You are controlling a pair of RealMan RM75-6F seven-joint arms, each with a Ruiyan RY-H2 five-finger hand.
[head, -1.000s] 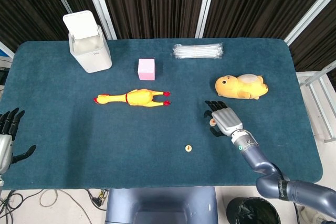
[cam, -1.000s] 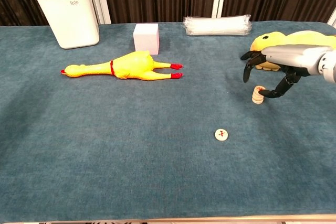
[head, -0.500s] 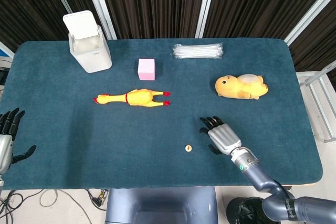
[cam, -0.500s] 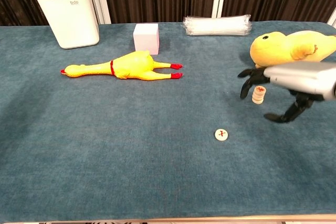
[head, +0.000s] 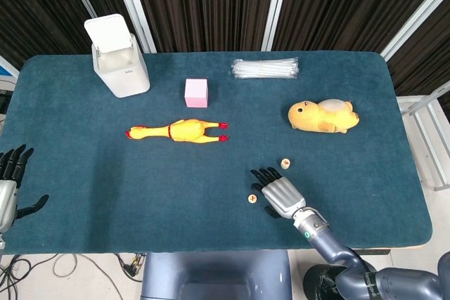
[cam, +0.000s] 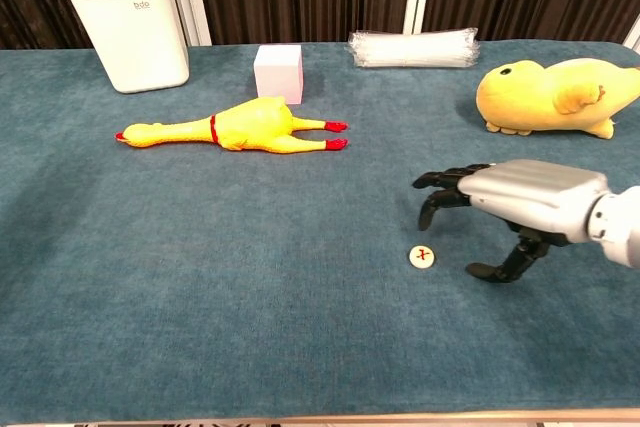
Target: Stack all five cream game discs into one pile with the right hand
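My right hand (cam: 520,207) hovers palm-down over the blue table (head: 84,173), my forearm reaching in from the near right corner. My fingers (cam: 440,187) are spread and curved downward like a loose claw, holding nothing, and my thumb (cam: 505,265) hangs apart below them, pointing left and down toward the table.

Just ahead of my fingertips, slightly toward the near edge, a single cream disc (cam: 423,257) with a red mark lies flat on the cloth. My fingertips are above and beside it, not touching it. In the head view the same disc (head: 251,199) sits right at the left of my fingers.

Beyond my fingers, toward the far side, stands the small pile of cream discs (head: 285,164). From the chest view my hand blocks it, so I cannot count how many it holds.

Farther past that pile lies a yellow plush toy (cam: 545,97). Well away to the left of my fingers are a rubber chicken (cam: 235,128), a pink cube (cam: 278,72) and a white bin (cam: 130,17). A bundle of clear straws (cam: 413,48) rests at the far edge.

My left hand (head: 10,180) stays above the table's left end, fingers apart and raised, holding nothing.
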